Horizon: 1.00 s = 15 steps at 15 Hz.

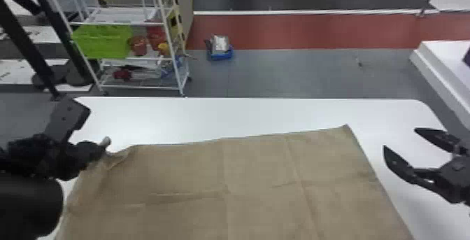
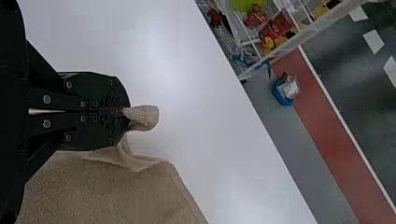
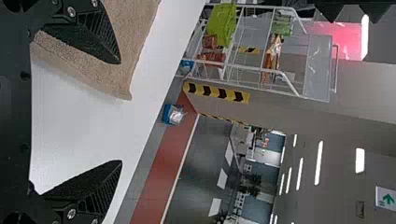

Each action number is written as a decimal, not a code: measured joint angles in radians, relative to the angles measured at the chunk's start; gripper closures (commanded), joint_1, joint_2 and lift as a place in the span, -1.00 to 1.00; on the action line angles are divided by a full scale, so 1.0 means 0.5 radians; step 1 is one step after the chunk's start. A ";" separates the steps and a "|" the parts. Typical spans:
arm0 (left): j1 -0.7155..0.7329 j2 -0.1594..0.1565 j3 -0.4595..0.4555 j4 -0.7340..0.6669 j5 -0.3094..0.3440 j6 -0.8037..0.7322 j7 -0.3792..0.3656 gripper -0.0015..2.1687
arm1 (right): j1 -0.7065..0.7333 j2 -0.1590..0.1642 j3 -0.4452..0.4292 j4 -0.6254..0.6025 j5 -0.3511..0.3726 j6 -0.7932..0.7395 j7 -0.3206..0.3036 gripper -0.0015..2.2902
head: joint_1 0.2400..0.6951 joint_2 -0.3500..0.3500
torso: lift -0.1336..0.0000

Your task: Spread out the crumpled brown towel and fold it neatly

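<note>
brown fabric towel (image 1: 258, 173): lies mostly spread on the smooth white surface (image 1: 244, 117), running out of the head view at the bottom. long creases cross it, some lengthwise, some crosswise. its far edge runs at a slant to the surface's far edge, with bare white between the two. far right corner (image 1: 345, 128) flat and pointed; far left corner gathered and pulled up into folds.

left black two-fingered pincer (image 1: 101, 149): at the towel's far left corner, clenched on the fabric. left wrist view: fingers of the left pincer (image 2: 125, 112) meet, and a small rounded tuft (image 2: 148, 117) of towel pokes out past the tips; the cloth beside it hangs in a loose fold.

right black two-fingered pincer (image 1: 400, 138): released, fingers parted wide, over the right part of the surface, to the right of the towel. right wrist view: one finger of the right pincer (image 3: 120, 112) overlaps the towel in the line of sight; contact cannot be told.

beyond the surface: white wire rack (image 1: 119, 23) with a lime-green bin (image 1: 101, 41) and red containers (image 1: 139, 45) beside it on a shelf; small blue tray (image 1: 221, 56) on the grey floor near a dull red strip (image 1: 297, 31); white platform (image 1: 451, 71) at far right.
</note>
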 measured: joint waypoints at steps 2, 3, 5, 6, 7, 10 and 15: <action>-0.057 -0.003 -0.027 0.190 0.003 -0.001 0.142 0.33 | 0.001 0.001 0.009 0.002 0.002 -0.003 -0.001 -0.89 | 1.00 0.30 | -0.83; -0.078 -0.001 -0.040 0.283 0.000 -0.001 0.224 0.33 | 0.001 0.002 0.015 0.002 0.004 -0.003 -0.002 -0.89 | 1.00 0.33 | -0.83; -0.094 0.005 -0.060 0.401 -0.006 -0.002 0.426 -0.06 | -0.001 0.005 0.021 0.002 0.007 -0.003 -0.002 -0.89 | 1.00 0.41 | -0.83; -0.094 0.007 -0.063 0.426 -0.010 0.002 0.485 -0.86 | -0.002 0.006 0.023 0.001 0.010 -0.003 -0.002 -0.89 | 1.00 0.43 | -0.83; -0.074 0.007 -0.049 0.422 -0.004 0.011 0.570 -1.00 | -0.004 0.007 0.025 0.001 0.013 -0.001 -0.002 -0.89 | 1.00 0.49 | -0.83; 0.087 -0.021 0.067 0.144 0.093 0.027 0.764 -0.99 | -0.007 0.005 0.025 0.005 0.017 0.002 -0.002 -0.89 | 1.00 0.55 | -0.83; 0.326 -0.114 0.225 -0.262 0.298 0.019 0.793 -0.98 | 0.001 0.005 0.060 0.008 0.011 -0.023 0.004 -0.88 | 1.00 0.51 | -0.83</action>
